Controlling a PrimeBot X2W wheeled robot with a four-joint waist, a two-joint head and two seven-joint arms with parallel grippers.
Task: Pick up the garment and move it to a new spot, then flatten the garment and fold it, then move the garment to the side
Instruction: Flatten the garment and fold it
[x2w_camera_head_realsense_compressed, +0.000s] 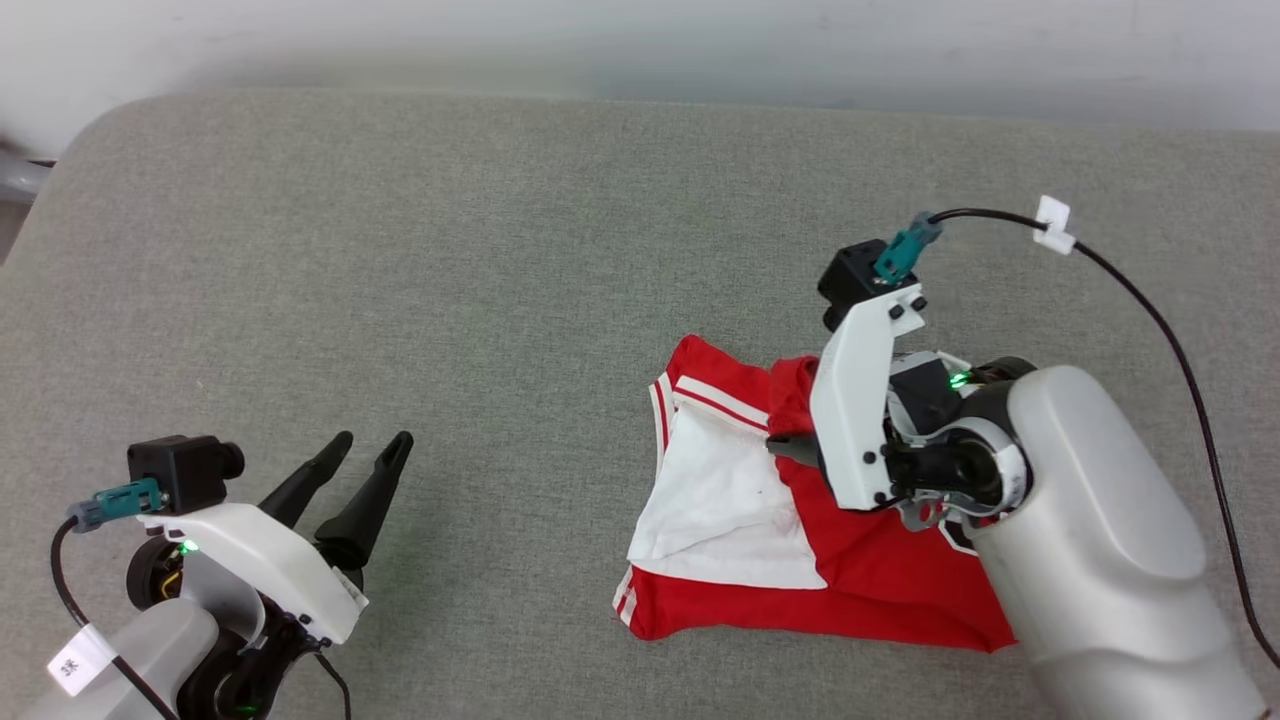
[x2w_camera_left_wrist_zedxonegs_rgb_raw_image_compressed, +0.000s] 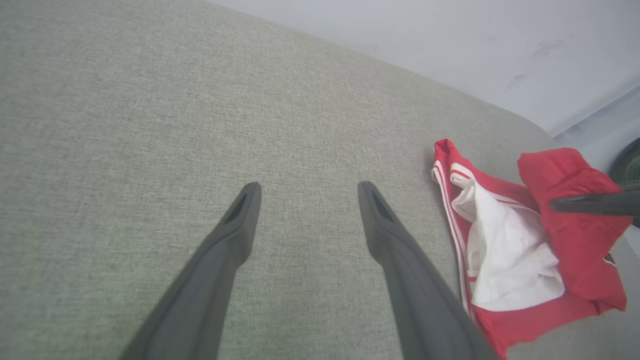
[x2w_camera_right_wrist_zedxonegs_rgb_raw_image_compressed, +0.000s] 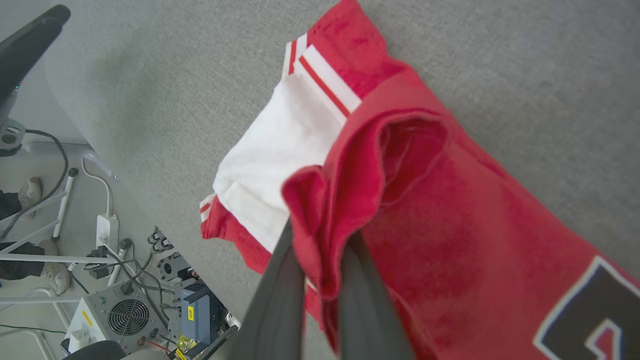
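Observation:
The garment (x2w_camera_head_realsense_compressed: 740, 520) lies crumpled on the grey surface right of centre, red with a white sleeve and red-and-white stripe trim. My right gripper (x2w_camera_head_realsense_compressed: 785, 447) reaches in from the right and is shut on a raised red fold of the garment (x2w_camera_right_wrist_zedxonegs_rgb_raw_image_compressed: 450, 225), which bunches between its fingers (x2w_camera_right_wrist_zedxonegs_rgb_raw_image_compressed: 280, 280). A corner of black, white-outlined print (x2w_camera_right_wrist_zedxonegs_rgb_raw_image_compressed: 600, 310) shows at the lower right of the right wrist view. My left gripper (x2w_camera_head_realsense_compressed: 372, 442) hovers at the lower left, open and holding nothing, well apart from the garment (x2w_camera_left_wrist_zedxonegs_rgb_raw_image_compressed: 505, 255). Its fingers (x2w_camera_left_wrist_zedxonegs_rgb_raw_image_compressed: 235, 225) point over bare fabric.
The grey padded table (x2w_camera_head_realsense_compressed: 450, 250) reaches back to a pale wall. A black cable (x2w_camera_head_realsense_compressed: 1160, 310) loops over the right arm. Past the table edge, the floor holds a power strip (x2w_camera_right_wrist_zedxonegs_rgb_raw_image_compressed: 105, 227), wires and a fan box (x2w_camera_right_wrist_zedxonegs_rgb_raw_image_compressed: 120, 315).

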